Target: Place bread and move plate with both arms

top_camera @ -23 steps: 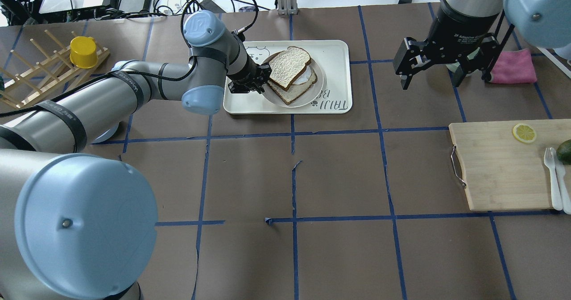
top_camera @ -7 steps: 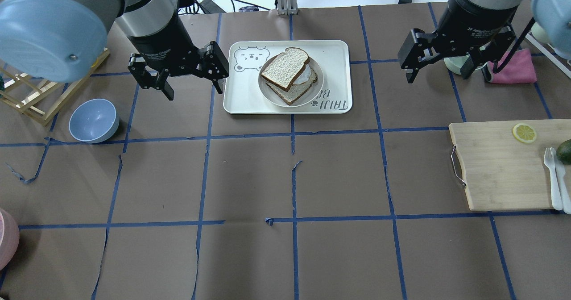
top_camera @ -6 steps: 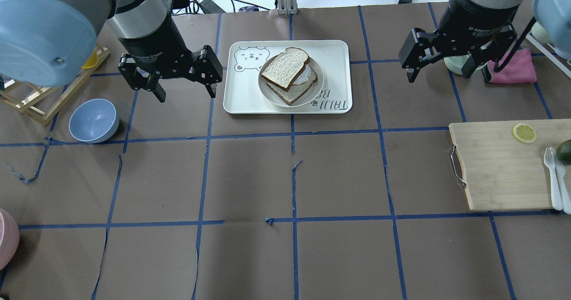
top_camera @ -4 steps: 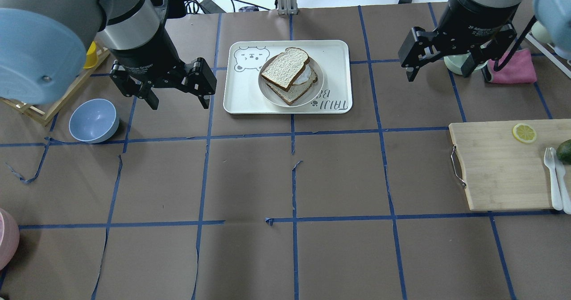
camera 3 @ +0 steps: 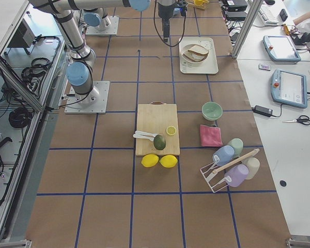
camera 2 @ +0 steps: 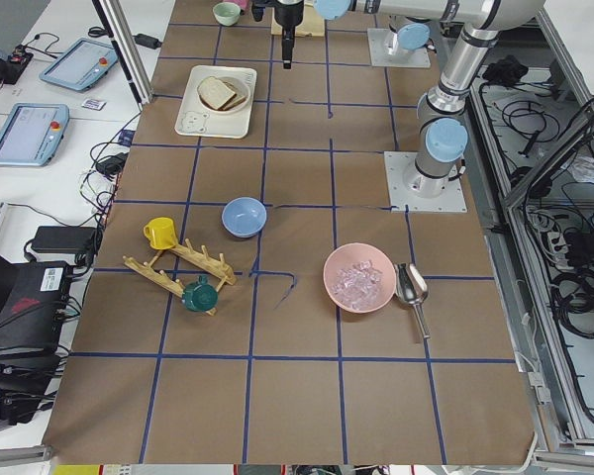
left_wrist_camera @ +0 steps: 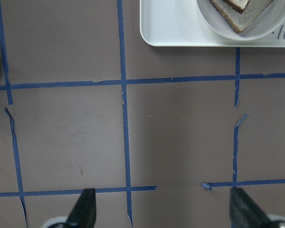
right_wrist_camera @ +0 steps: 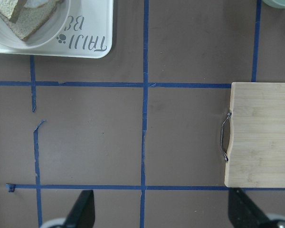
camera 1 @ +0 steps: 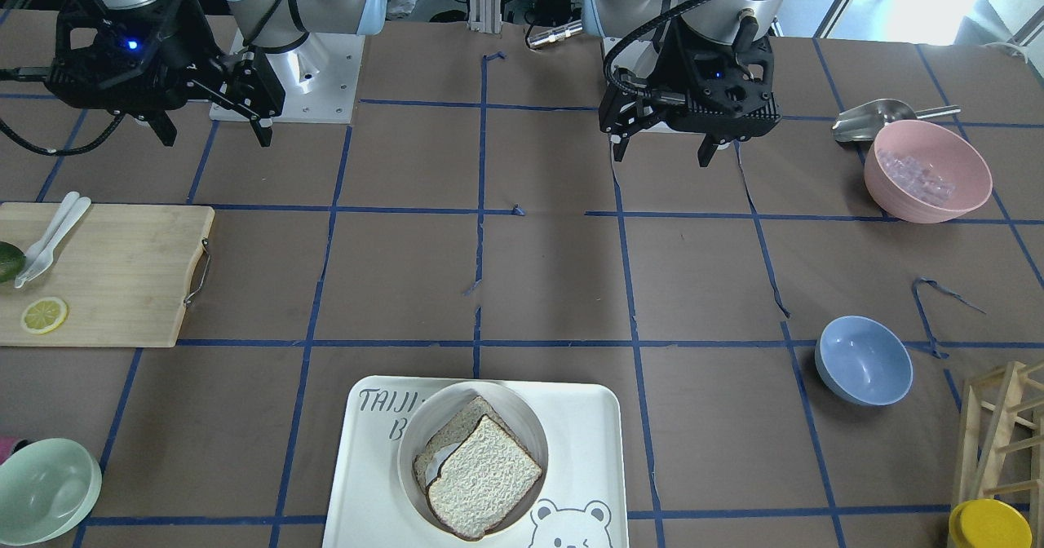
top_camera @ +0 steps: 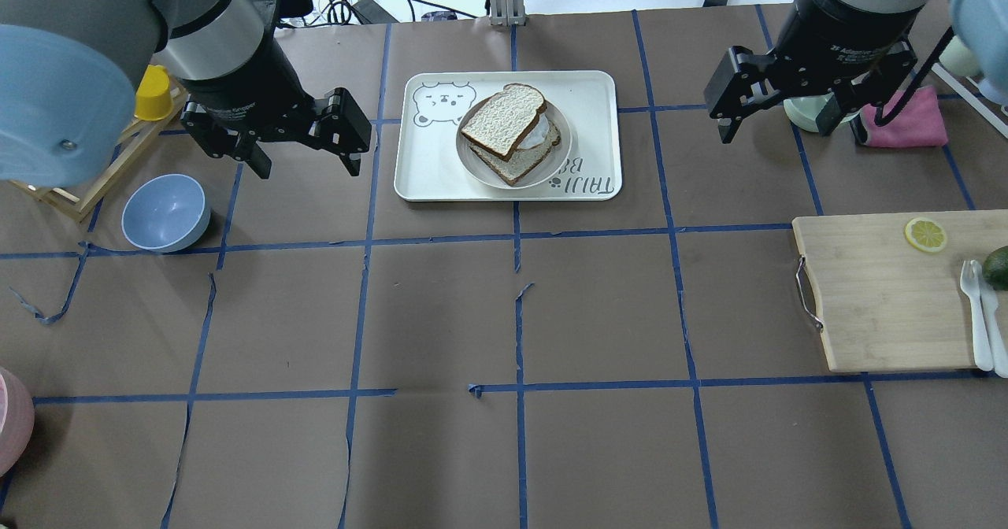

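Now that the left gripper (top_camera: 307,171) has let go and pulled away, the bread (top_camera: 502,121) lies by itself on top of the stack in the plate (top_camera: 466,163). It is turned a little askew over the darker wholemeal slice (top_camera: 516,165), and something white that I cannot identify shows between the 2. The plate sits in the middle of the bear-printed tray (top_camera: 429,151), at the far centre of the table.

About 3 seconds ago the left gripper was low at the plate's left rim, right by the bread. It has since risen and drifted left and slightly nearer, clear of the tray, and it hangs over bare table on the near side of the tray. Its jaws are spread wide with nothing between them, as the left wrist view also shows. Neither the bread nor the plate has shifted during that retreat.

The right gripper (top_camera: 776,131) has barely moved. It hovers well to the right of the tray, over bare table left of the cutting board (top_camera: 882,293), jaws equally wide and empty.

By my reading the bread placement is finished and the plate move has not yet begun. Both grippers would have to come in to opposite sides of the rim. The top slice is loose, so a tilted lift could let it slide off.
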You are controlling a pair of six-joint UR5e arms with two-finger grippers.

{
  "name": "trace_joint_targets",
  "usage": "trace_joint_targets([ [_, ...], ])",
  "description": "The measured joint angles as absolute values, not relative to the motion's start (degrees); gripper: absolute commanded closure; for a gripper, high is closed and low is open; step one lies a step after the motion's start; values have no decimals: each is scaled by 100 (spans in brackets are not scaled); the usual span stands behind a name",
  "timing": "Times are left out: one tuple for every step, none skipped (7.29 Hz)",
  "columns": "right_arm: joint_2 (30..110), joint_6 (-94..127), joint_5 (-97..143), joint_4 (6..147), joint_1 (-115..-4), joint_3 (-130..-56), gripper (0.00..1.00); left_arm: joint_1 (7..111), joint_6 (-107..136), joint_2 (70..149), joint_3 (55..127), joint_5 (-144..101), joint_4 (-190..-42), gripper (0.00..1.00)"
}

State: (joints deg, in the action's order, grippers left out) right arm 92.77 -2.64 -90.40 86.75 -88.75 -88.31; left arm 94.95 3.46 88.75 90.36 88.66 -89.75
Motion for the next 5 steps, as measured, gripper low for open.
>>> trace_joint_targets([
  [9279,-265,-9044,8675,-8877,-8832,0,9493,350,8881,9019,8864,-8974,0],
  [9279,-276,-9051,8675,-8877,-8840,0,9493,351,8882,9013,8864,-8973,0],
  [9276,-287,-9059,8675,-8877,-8851,0,9492,351,8878,9013,8863,-8973,0],
  [9268,-289,-9079,8675,-8876,-8863,0,9492,351,8872,9014,8866,-8974,0],
  [9266,-284,-9094,8675,-8875,-8876,0,9492,352,8867,9019,8867,-8971,0],
])
